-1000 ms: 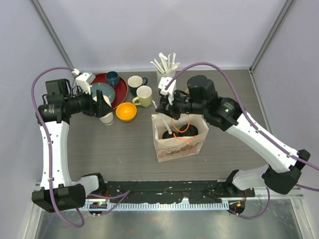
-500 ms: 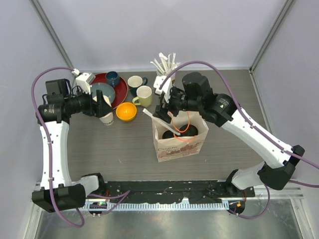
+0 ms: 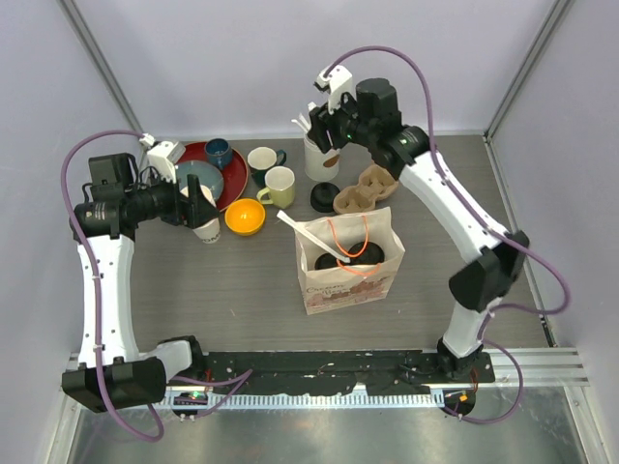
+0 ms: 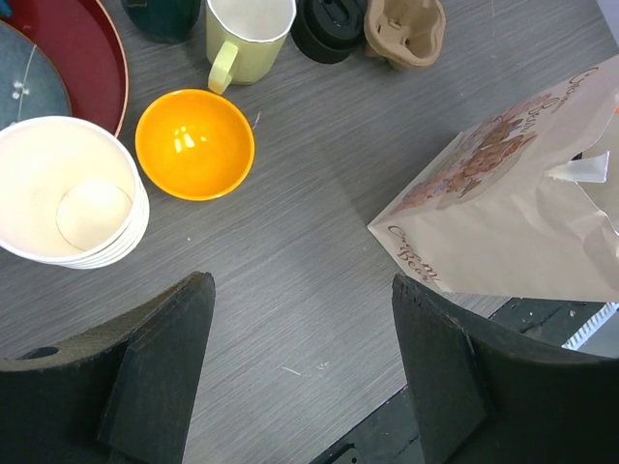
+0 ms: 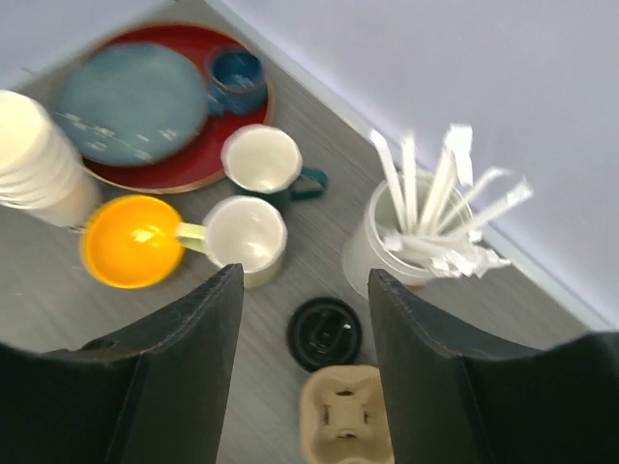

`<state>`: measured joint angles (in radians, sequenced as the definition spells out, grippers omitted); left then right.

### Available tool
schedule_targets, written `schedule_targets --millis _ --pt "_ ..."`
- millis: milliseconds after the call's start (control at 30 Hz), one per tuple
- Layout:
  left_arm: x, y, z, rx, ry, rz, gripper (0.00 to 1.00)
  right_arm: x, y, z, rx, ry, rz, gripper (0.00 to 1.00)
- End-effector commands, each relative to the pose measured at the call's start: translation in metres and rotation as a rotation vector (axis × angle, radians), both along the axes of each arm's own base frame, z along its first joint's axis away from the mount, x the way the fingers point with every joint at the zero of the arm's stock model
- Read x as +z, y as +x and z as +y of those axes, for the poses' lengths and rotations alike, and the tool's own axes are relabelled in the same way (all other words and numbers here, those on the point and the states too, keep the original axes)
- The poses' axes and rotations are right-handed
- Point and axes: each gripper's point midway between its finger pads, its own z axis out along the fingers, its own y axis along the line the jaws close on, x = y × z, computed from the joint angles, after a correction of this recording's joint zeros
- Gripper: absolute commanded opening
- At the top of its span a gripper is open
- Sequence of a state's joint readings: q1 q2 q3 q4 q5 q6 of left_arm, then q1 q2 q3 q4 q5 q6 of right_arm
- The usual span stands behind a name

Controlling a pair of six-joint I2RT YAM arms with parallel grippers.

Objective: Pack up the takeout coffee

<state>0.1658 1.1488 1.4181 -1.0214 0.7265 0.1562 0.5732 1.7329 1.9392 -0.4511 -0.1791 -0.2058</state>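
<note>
The takeout coffee shows only as two black lids (image 3: 375, 253) down inside the printed paper bag (image 3: 346, 280), which stands in the middle of the table with its orange handles up. A white wrapped straw (image 3: 293, 224) leans out over the bag's left rim. My right gripper (image 5: 305, 280) hangs open and empty high above the back of the table, over a loose black lid (image 5: 324, 333). My left gripper (image 4: 300, 285) is open and empty over bare table, between the stack of white paper cups (image 4: 68, 193) and the bag (image 4: 513, 222).
At the back stand a cup of wrapped straws (image 5: 406, 242), a cardboard cup carrier (image 5: 346, 425), a dark green mug with a cream inside (image 5: 261, 159), a pale yellow mug (image 5: 247, 237), an orange bowl (image 5: 131, 242) and a red tray (image 5: 193, 159) with a blue plate and dark blue mug.
My right gripper opened and left the wrapped straw leaning in the bag, then swung back toward the straw cup. The left arm has not moved.
</note>
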Motion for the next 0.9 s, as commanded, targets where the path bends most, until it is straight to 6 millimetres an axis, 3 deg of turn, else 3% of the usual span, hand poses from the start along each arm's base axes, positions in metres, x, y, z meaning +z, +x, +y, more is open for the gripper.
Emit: schedule_targets --millis 0,67,133,167,267,300,333,400,600,867 --pt "0.008 0.003 -0.003 -0.015 -0.024 -0.037 0.78 -0.031 0.053 -0.006 -0.084 -0.007 0.04 0.62" --pt "0.007 0.004 -0.003 -0.014 -0.024 -0.034 0.78 -0.054 0.073 -0.001 -0.091 -0.042 0.062 0.66" --pt "0.006 0.005 -0.002 -0.013 -0.023 -0.028 0.78 -0.062 0.083 0.001 -0.102 -0.055 0.062 0.66" --pt "0.006 0.005 -0.002 -0.012 -0.024 -0.027 0.78 -0.079 0.093 0.001 -0.119 -0.077 0.078 0.66" --pt "0.004 0.006 -0.002 -0.013 -0.023 -0.024 0.78 -0.085 0.111 -0.001 -0.153 -0.083 0.059 0.66" --pt "0.004 0.006 -0.002 -0.012 -0.026 -0.02 0.78 -0.097 0.12 -0.002 -0.168 -0.092 0.068 0.64" --pt "0.002 0.008 -0.002 -0.014 -0.025 -0.016 0.78 -0.092 0.125 -0.002 -0.174 -0.085 0.056 0.62" --pt "0.002 0.008 -0.002 -0.013 -0.023 -0.013 0.78 -0.102 0.133 -0.002 -0.178 -0.094 0.059 0.58" --pt "0.001 0.01 0.0 -0.016 -0.012 -0.008 0.78 -0.114 0.144 0.002 -0.169 -0.1 0.062 0.48" --pt "0.001 0.01 0.0 -0.024 -0.006 -0.007 0.78 -0.128 0.141 0.003 -0.139 -0.118 0.094 0.49"
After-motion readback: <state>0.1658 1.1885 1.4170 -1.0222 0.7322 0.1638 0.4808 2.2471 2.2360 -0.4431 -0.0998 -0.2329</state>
